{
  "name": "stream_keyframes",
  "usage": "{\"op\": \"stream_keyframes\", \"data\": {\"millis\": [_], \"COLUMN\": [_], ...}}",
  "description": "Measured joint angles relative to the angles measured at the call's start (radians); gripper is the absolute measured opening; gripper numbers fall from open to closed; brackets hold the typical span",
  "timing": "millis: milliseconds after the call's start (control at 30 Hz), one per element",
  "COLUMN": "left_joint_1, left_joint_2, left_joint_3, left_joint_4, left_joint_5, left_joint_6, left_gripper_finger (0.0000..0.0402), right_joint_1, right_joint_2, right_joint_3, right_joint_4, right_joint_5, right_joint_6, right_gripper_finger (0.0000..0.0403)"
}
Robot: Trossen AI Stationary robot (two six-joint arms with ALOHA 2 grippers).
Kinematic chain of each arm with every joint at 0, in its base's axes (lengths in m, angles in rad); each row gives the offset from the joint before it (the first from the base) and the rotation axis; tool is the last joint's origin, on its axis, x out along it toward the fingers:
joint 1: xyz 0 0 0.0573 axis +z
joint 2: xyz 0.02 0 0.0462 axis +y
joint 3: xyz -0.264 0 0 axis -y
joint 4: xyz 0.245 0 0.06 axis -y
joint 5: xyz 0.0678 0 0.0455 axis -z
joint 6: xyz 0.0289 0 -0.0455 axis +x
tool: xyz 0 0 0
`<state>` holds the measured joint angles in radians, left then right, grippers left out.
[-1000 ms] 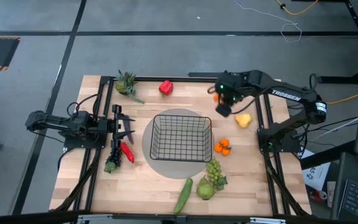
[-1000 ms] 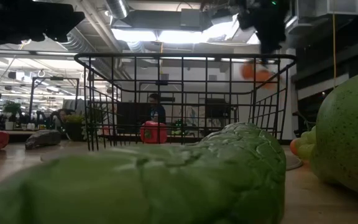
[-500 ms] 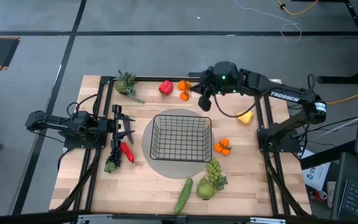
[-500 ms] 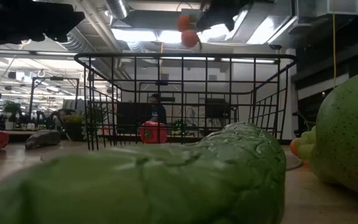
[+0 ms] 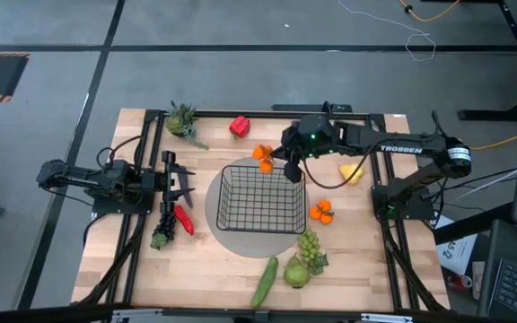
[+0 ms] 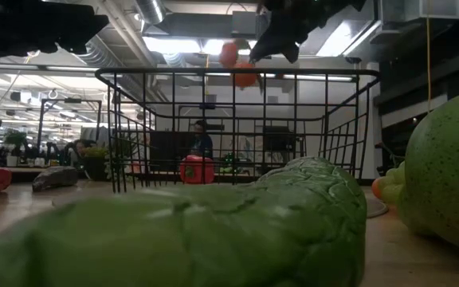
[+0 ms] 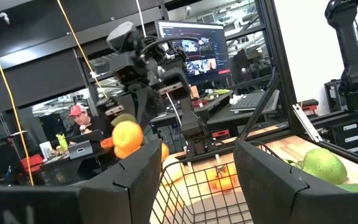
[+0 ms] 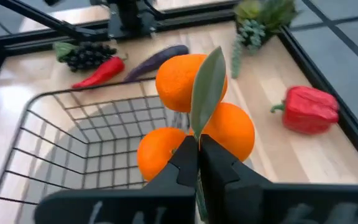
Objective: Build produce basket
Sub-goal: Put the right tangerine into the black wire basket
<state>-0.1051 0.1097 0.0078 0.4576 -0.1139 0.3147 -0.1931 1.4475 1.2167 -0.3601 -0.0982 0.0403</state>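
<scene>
Above the basket's far rim: right tool clenched on the orange cluster's leaf. Advice: carry further inward, lower, then release. Left tool: idle, released.

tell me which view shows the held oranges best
The right wrist view: the orange cluster fills it, leaf pinched by the right gripper. High view shows it small at the basket rim; low view, blurred above.

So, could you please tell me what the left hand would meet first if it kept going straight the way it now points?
Probably the right arm: the open left hand points across the table towards it, over the black wire basket. Its height is hard to judge.
</scene>
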Motion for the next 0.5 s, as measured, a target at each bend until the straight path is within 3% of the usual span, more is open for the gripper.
{"op": "stream_keyframes", "data": {"millis": [500], "left_joint_1": [0.0], "left_joint_2": [0.0], "left_joint_3": [0.0], "left_joint_4": [0.0], "left_joint_5": [0.0], "left_joint_6": [-0.024], "left_gripper_finger": [0.0197], "right_joint_1": [0.093], "right_joint_2": [0.0], "right_joint_3": [0.001], "right_joint_4": [-0.024], "right_joint_5": [0.0], "right_joint_6": [-0.023], "right_gripper_finger": [0.0006]}}
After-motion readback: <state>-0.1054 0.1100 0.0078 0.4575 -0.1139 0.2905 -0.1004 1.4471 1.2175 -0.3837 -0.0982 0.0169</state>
